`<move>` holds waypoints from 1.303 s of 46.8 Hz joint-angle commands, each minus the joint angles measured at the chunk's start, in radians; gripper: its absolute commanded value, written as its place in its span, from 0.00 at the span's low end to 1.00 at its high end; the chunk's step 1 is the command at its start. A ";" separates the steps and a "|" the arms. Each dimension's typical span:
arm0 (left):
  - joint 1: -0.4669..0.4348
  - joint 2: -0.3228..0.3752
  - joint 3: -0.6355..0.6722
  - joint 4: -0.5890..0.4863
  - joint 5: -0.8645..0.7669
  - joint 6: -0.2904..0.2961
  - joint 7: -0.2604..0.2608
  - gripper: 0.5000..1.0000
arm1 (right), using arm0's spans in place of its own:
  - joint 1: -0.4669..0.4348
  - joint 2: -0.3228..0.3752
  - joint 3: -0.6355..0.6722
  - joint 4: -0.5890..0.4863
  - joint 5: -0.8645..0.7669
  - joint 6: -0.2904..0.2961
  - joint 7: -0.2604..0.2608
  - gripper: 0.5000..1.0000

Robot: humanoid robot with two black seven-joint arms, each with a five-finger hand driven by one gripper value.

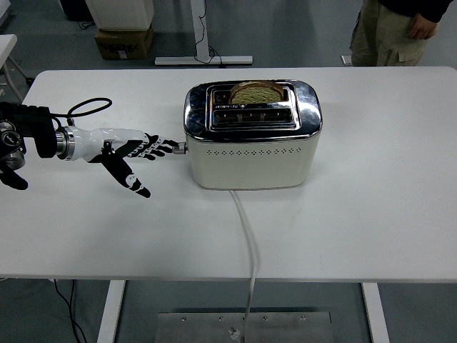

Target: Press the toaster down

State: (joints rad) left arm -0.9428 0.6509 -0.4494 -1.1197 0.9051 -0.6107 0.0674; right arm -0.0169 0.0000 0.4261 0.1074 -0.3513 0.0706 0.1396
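Observation:
A cream and chrome toaster (251,136) stands in the middle of the white table (385,186). A slice of brown bread (256,91) sits low in its far slot, only the top crust showing. The near slot holds nothing. My left hand (136,151) reaches in from the left, fingers stretched flat, thumb pointing down toward me. Its fingertips (171,148) rest on the small lever (181,148) on the toaster's left side. The right arm does not show.
The toaster's white cord (248,236) runs from its front over the near table edge. A black cable loop (89,107) lies behind my left wrist. A person (400,28) stands beyond the far right corner. A cardboard box (123,41) sits on the floor.

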 commanded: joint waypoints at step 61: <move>0.073 0.003 -0.006 0.015 -0.003 0.000 -0.005 1.00 | -0.005 0.000 -0.001 0.000 0.000 0.000 -0.002 1.00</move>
State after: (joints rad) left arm -0.8692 0.6544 -0.4551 -1.1042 0.9020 -0.6117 0.0632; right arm -0.0212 0.0000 0.4248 0.1073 -0.3512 0.0706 0.1380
